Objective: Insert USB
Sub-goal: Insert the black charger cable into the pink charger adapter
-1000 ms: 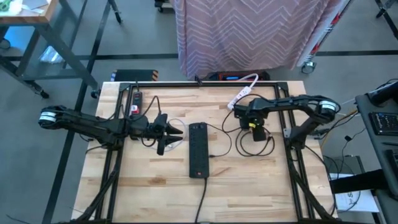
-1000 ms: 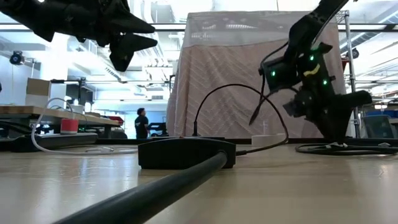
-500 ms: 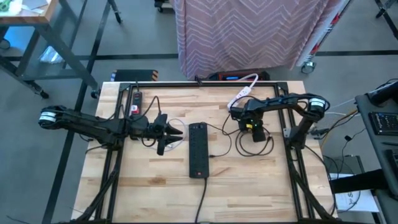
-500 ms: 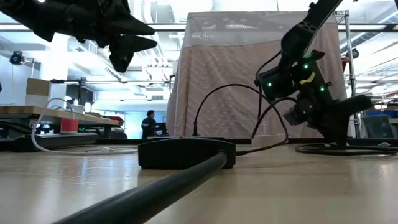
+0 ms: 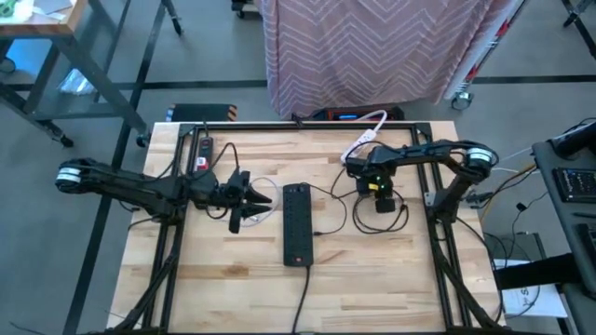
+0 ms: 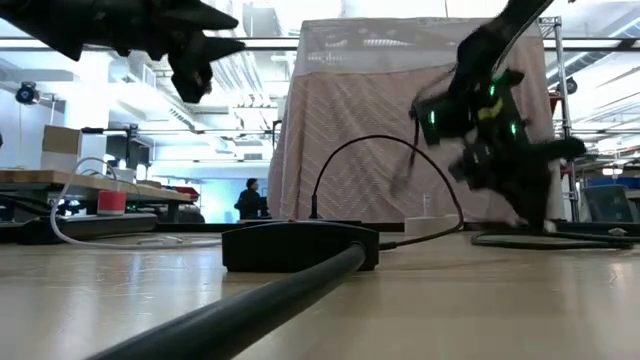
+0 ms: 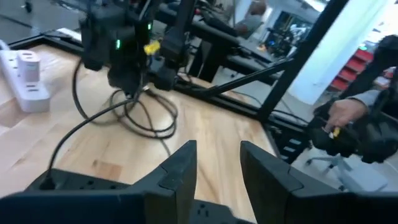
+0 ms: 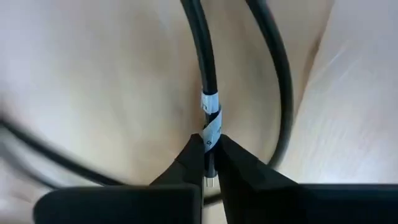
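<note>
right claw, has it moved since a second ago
Yes. In the high view the right claw has shifted slightly toward the black power strip and is now shut on the black cable.

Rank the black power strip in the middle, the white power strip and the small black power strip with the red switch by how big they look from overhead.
1. Black power strip, clearly largest.
2. White power strip and small black power strip: look alike, too close to rank.

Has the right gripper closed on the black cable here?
Yes. In the right wrist view the right gripper pinches the black cable just below its white tag.
</note>
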Robot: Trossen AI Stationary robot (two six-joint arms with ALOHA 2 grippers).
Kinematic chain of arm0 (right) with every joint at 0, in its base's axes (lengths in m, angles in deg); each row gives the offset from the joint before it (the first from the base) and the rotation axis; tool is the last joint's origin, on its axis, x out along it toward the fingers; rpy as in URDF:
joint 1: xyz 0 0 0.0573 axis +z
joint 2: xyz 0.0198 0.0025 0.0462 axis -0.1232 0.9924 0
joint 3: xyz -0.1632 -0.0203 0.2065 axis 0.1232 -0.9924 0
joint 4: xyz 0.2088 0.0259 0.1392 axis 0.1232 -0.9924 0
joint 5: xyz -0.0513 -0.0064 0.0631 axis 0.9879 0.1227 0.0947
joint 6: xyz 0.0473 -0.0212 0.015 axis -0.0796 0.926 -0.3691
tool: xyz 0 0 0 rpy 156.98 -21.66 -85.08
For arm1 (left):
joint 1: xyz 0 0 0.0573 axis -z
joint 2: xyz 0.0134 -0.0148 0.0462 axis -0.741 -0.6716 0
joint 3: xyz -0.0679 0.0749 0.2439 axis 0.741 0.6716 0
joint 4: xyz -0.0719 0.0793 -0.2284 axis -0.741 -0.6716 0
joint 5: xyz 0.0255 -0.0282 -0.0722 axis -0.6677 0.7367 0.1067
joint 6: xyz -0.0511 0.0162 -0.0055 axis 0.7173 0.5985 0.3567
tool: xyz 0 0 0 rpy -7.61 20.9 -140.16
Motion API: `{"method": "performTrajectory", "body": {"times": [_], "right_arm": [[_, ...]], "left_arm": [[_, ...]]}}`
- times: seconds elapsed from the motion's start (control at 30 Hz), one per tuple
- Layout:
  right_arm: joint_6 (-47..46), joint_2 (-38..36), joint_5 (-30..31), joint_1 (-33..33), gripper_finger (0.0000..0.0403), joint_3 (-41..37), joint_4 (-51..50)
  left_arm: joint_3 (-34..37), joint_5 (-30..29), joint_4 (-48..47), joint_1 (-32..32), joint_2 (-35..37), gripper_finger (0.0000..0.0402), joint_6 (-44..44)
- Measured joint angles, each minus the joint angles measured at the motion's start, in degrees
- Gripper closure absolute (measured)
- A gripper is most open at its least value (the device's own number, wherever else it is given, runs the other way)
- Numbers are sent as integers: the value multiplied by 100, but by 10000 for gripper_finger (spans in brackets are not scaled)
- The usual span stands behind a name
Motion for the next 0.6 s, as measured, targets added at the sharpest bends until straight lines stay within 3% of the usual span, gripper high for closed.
{"method": "performTrajectory", "body": {"times": [0.2,0.37,0.47,0.6], "right_arm": [[-466,-1474,-56,-102,394,0,523],[-1431,-2331,-370,-405,395,4,1471],[-2198,-2661,-794,-624,395,7,2092],[-3976,-2848,-835,-835,396,7,2846]], "left_arm": [[0,-2,9,161,98,302,-249],[0,-7,31,159,45,307,-328],[0,-7,36,159,4,308,-328],[-2,-39,5,157,-74,303,-326]]}}
